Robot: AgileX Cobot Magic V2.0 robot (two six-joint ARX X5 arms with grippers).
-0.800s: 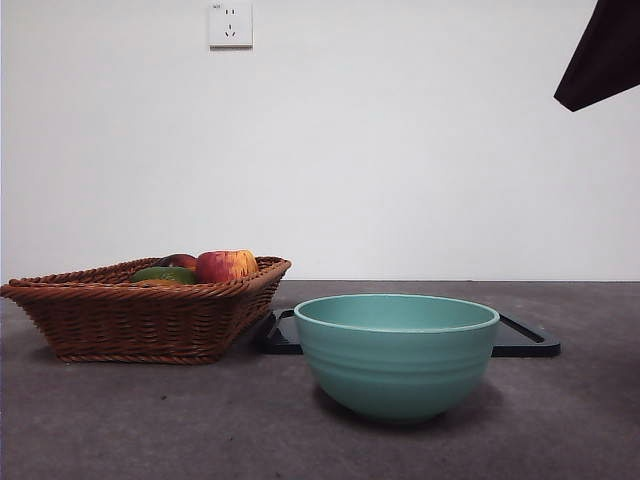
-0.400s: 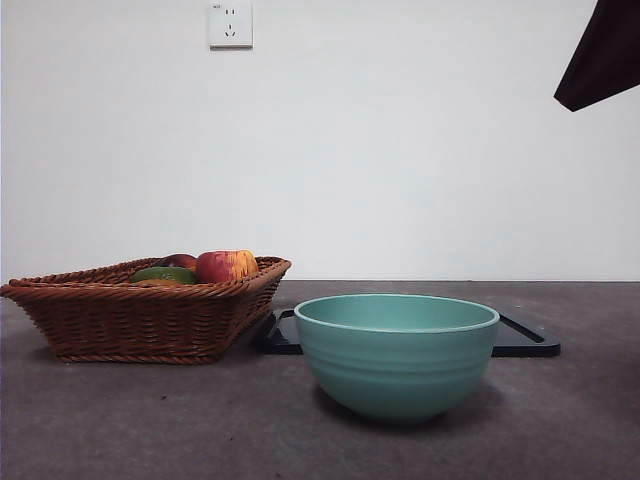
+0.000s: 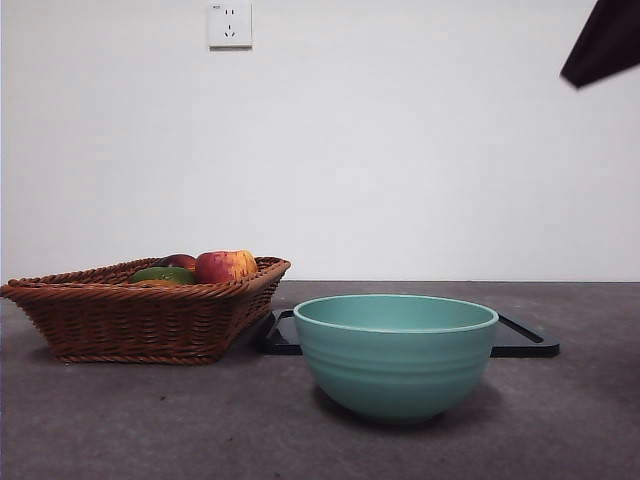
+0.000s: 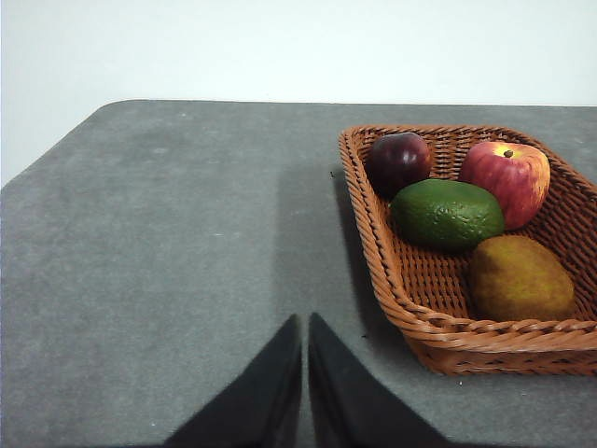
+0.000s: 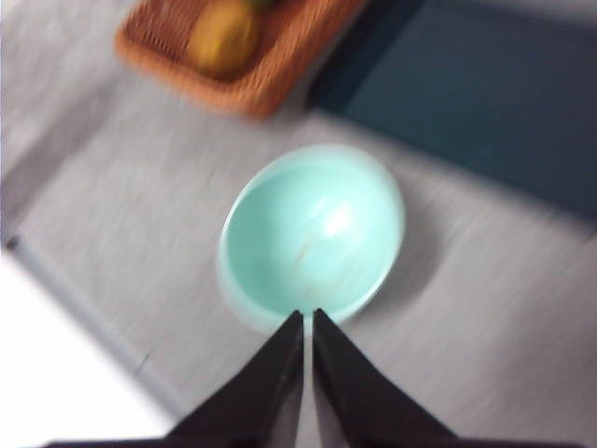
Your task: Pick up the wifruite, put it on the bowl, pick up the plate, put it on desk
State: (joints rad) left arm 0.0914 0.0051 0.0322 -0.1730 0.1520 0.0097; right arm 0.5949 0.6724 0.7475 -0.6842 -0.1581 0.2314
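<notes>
Wifruite (image 4: pixel 520 278) lying in wicker basket (image 4: pixel 448 322), at 5 o'clock of green fruit (image 4: pixel 447 214). Left gripper (image 4: pixel 305 322) closed, empty. Right gripper (image 5: pixel 308 317) closed in the air to the right of bowl (image 5: pixel 312 235).

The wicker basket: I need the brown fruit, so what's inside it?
The wicker basket holds the wifruite, a green fruit, an apple and a dark red fruit. Anything beneath them is hidden.

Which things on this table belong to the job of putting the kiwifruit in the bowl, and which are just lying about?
Part of the job:
- kiwifruit, in the wicker basket
- teal bowl, empty on the desk

Just lying about:
- red-yellow apple
- green avocado
- dark plum
- black tray behind the bowl
</notes>
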